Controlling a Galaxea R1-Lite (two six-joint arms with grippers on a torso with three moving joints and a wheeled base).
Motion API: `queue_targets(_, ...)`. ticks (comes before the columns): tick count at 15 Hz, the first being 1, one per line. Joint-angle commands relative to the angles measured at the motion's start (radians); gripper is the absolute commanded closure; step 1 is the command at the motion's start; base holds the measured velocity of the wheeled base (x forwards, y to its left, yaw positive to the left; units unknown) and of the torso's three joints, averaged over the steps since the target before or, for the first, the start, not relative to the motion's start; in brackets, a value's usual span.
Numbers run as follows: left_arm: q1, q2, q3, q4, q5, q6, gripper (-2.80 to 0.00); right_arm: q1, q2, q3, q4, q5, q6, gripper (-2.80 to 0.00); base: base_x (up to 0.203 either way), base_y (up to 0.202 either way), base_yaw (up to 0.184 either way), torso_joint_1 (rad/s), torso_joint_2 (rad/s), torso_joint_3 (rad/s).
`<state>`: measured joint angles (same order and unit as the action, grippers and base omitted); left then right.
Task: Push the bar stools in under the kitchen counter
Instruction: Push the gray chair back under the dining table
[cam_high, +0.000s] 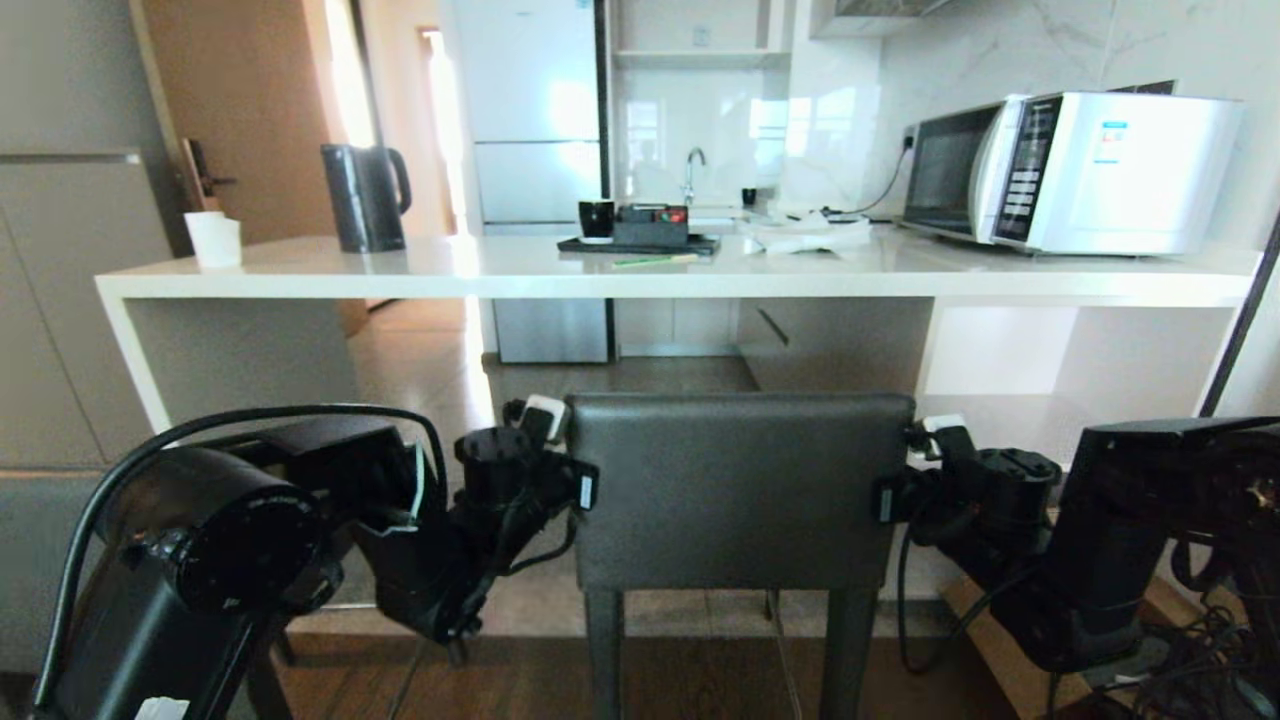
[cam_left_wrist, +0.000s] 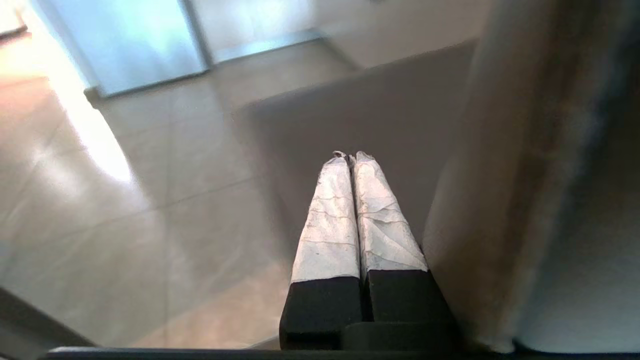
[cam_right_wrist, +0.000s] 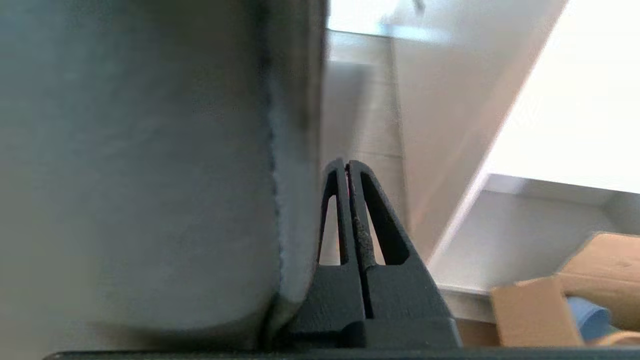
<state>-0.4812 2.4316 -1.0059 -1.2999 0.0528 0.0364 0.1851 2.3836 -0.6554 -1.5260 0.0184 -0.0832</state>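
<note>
Boxy grey leather stool backrest (cam_high: 738, 488)

Both arms reach forward and level from the near edge of the scene. The left end effector (cam_left_wrist: 350, 157) has its taped fingers (cam_left_wrist: 330, 220) pressed together, and the right end effector (cam_right_wrist: 347, 165) likewise has its black fingers closed with nothing between them.

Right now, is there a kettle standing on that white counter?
Yes, a dark kettle stands upright near the left end of the kitchen counter, beside a small white cup.
</note>
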Motion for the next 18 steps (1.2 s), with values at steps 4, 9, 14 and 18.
queue_targets(4,0.049,0.043,-0.103,0.085,0.009,0.006,0.0,-0.007,-0.018,-0.014,-0.004,-0.006,-0.001,0.0,0.0,0.0,0.0,0.0,0.0,0.0)
queue_targets(9,0.039,0.032,-0.066,0.054,0.009,0.005,0.0,-0.009,0.002,-0.101,0.036,-0.009,0.0,0.0,0.0,0.0,0.0,0.0,0.0,0.0)
queue_targets(14,0.039,0.041,-0.079,0.064,0.009,0.008,0.0,-0.006,0.007,-0.146,0.077,-0.009,0.0,0.0,0.012,0.0,0.001,-0.001,0.0,0.0)
queue_targets(18,0.045,0.043,-0.084,0.064,0.009,0.008,0.0,-0.001,0.017,-0.156,0.078,-0.009,-0.001,0.0,0.18,0.0,0.001,-0.001,0.0,0.001)
